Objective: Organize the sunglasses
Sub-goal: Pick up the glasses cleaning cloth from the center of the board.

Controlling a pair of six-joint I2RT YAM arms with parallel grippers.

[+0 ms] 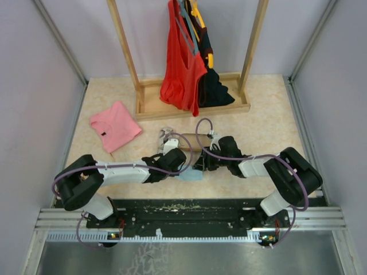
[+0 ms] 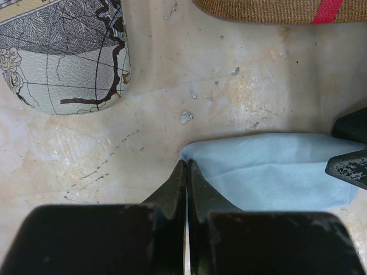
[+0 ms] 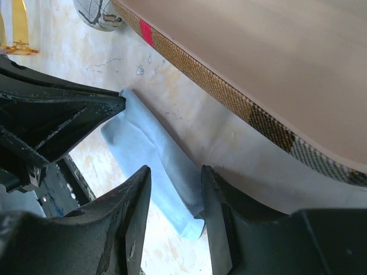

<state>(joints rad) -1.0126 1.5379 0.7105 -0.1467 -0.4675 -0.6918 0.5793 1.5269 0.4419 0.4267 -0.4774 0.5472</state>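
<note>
Blue cloth (image 2: 275,172), limp, we judged best pinched by its edge: right gripper (image 3: 175,172) gaped astride it, left gripper (image 2: 187,163) closed at its corner; sunglasses partly seen.

A fixed camera high behind the two arm bases (image 1: 103,209) looks down over the whole table (image 1: 269,126) to the clothes rack (image 1: 150,109) at the far side. Each wrist camera sits low, very close to the tabletop; from opposite ends both show the light blue cloth (image 2: 275,166) and the brown case (image 2: 269,10).
</note>
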